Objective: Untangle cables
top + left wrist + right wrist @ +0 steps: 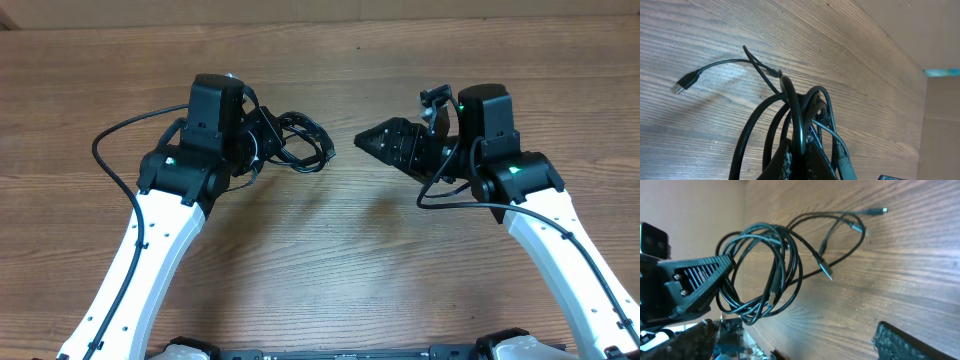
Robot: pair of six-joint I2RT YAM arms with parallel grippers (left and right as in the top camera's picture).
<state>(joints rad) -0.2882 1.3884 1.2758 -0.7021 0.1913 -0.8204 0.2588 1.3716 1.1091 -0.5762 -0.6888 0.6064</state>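
Observation:
The cables (302, 143) are thin black cords wound into a small coiled bundle, hanging well above the wood table (330, 260). My left gripper (268, 136) is shut on the bundle. In the left wrist view its gripper (800, 156) pinches one loop of the cables (799, 117), and a loose end with a plug (684, 83) trails over the table. My right gripper (368, 141) stands open just right of the bundle, apart from it. In the right wrist view the cables (765, 270) hang ahead of the right gripper (795, 341), with loose plugs (879, 211) hanging above the wood; nothing is between its fingers (895, 340).
Thicker black wires (120, 130) run along both arms. The table's far edge (320, 20) meets a plain wall. Bare wood lies in front of and between the two arms.

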